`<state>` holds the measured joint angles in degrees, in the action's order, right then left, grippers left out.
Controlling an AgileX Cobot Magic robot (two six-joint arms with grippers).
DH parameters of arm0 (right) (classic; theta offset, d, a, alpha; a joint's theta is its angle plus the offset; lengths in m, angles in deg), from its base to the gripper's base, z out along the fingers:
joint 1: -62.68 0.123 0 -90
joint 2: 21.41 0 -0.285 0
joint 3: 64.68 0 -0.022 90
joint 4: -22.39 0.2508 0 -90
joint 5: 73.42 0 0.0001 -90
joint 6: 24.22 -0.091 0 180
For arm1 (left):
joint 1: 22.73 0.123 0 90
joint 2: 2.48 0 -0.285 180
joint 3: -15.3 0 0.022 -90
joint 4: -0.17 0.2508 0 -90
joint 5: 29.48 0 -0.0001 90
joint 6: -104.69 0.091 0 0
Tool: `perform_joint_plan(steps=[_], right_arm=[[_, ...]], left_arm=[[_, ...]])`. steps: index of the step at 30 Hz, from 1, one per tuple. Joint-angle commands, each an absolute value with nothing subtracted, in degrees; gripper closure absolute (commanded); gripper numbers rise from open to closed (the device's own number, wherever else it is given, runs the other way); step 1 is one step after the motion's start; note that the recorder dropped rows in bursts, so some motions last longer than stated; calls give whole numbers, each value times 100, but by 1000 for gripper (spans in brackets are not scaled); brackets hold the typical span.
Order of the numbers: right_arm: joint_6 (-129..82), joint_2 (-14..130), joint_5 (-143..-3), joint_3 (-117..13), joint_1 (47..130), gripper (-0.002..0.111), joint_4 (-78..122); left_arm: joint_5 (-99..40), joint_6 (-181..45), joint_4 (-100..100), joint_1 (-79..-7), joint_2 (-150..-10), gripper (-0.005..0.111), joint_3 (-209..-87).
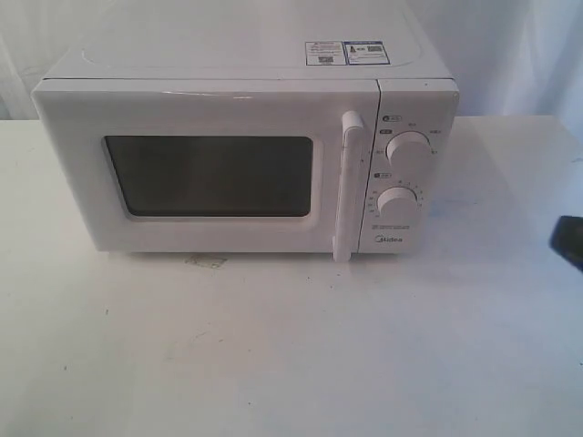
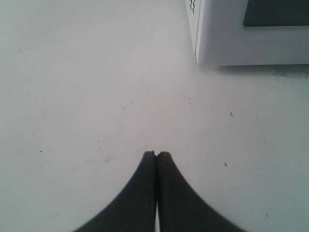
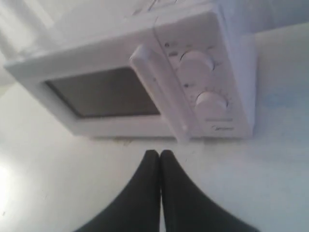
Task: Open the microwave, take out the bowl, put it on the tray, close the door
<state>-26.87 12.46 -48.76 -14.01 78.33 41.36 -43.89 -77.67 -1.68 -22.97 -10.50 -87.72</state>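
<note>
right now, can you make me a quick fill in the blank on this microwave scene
1. The microwave has its door ____.
2. In the exterior view, right of the handle sit ____ round dials.
3. The left pincer and right pincer are both ____, holding nothing.
4. The stickers lie on the microwave's ____.
Missing words: closed; two; shut; top.

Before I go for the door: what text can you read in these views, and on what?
"Midea": microwave front, below the lower dial.
Top stickers: print too small to read.
Markings around the upper dial and lower dial: too small to read.
Wrist views: too blurred, nothing legible.
</note>
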Motion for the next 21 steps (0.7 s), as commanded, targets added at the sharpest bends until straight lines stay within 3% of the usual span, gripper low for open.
perform_joint_plan(steps=[1, 9, 14, 18, 21], right_arm=[[-181, 2369, -4384, -1729, 7979, 108, 6248], [5317, 3905, -3460, -1765, 8001, 108, 10302], [7261, 4707, -4320, -1765, 7964, 108, 11482], [9862, 5243, -3507, -1805, 7679, 108, 12234], [9862, 5556, -3472, -2004, 7215, 108, 12234]], left_arm=[[-4404, -7794, -175, -2286, -1027, 107, -8749], [-4404, -7794, -175, -2286, -1027, 107, -8749], [-4404, -7794, -175, -2286, -1027, 107, -8749], [-4404, -7794, -175, -2286, -1027, 107, -8749], [-4404, -7794, -175, -2286, -1027, 107, -8749]])
